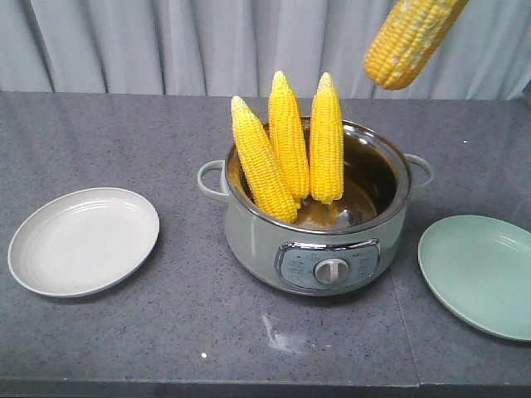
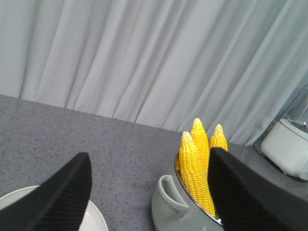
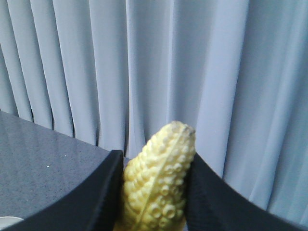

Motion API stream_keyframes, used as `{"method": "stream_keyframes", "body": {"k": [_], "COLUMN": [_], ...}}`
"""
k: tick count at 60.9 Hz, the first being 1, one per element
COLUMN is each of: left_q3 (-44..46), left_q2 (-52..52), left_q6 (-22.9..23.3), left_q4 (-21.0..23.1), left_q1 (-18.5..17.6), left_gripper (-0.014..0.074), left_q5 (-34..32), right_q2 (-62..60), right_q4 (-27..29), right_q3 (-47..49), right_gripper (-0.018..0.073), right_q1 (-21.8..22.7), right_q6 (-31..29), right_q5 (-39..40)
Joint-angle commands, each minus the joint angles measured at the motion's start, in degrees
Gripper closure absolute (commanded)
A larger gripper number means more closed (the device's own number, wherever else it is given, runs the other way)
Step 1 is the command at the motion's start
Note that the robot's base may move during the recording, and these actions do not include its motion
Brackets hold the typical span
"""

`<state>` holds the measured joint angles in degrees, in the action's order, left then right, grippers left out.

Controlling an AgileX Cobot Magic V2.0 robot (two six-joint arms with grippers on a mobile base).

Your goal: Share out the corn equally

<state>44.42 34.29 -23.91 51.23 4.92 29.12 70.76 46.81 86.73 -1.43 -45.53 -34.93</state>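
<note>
Corn cobs (image 1: pixel 290 153), bright yellow, husked, tapered: four in view. Three stand points-up in the sage-green round electric cooking pot (image 1: pixel 249 236), which has a shiny steel inner bowl, side handles and a dial panel on its near face. The left cob (image 1: pixel 263 162) leans on the near-left rim. The middle cob (image 1: pixel 288 124) is just behind it, and the right cob (image 1: pixel 326 141) is close beside that. All three are crowded to the left of the bowl. Whether they touch each other cannot be told.

The fourth cob (image 1: pixel 411 37) is in the air, above and to the right of the pot. It is tilted with its rounded end lowest, and its upper part is cut off by the frame edge.

The right gripper (image 3: pixel 155 161) is seen only from its wrist camera. Its black jaws are clamped against both sides of the fourth cob, whose pale tip sticks up between them, with the grey pleated curtain (image 3: pixel 231 72) behind.

The left gripper (image 2: pixel 149 202) has its jaws spread wide with nothing between them. Its ribbed black fingers (image 2: pixel 60 197) frame the pot's handle and the three standing cobs.

A pale grey round plate (image 1: pixel 83 240) lies left of the pot and a pale green round plate (image 1: pixel 481 274) lies right of it. Both are bare and apart from the pot. Everything sits on the dark grey speckled counter (image 1: pixel 124 124).

A pale appliance base with a clear vessel on top (image 2: pixel 288 144) shows at the right edge of the left wrist view. What kind it is cannot be told.
</note>
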Motion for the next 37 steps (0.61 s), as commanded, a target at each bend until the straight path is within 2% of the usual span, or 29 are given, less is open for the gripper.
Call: {"method": "stream_keyframes", "body": {"k": [1,11,15,22,29,37], "left_q3": [5.2,13.7,16.9,23.1,28.6,35.5], "left_q2": [6.4,19.5,24.5,32.6,39.7,46.8], "left_q6": [-6.5,-20.4,-23.7,-25.7,-25.7,-28.1], "left_q4": [7.5,20.9,24.6,28.7,31.8,30.8], "left_q1": [-0.2,-0.8,-1.8,-4.1,-7.1,-11.9], "left_gripper": [0.0094,0.0094,0.0094,0.0094,0.0094,0.0094], "left_q5": [0.0,7.4,10.3,15.2,17.3,16.0], "right_q2": [-5.3,-10.7,-11.9,-13.1,-13.1,-13.1], "right_q4": [-1.2,-7.8,-10.7,-17.1,-22.0,-25.8], "right_q3": [1.9,1.9,1.9,1.9,1.9,1.9], "right_gripper": [0.0568,0.0567,0.0567,0.0567,0.0567,0.0566], "right_q1": [0.4,0.4,0.4,0.4,0.4,0.4], "right_q6": [0.2,3.5,5.9,10.3,14.2,16.4], "right_q5": [1.1,-1.6,-1.9,-3.0,-5.1,-6.6]}}
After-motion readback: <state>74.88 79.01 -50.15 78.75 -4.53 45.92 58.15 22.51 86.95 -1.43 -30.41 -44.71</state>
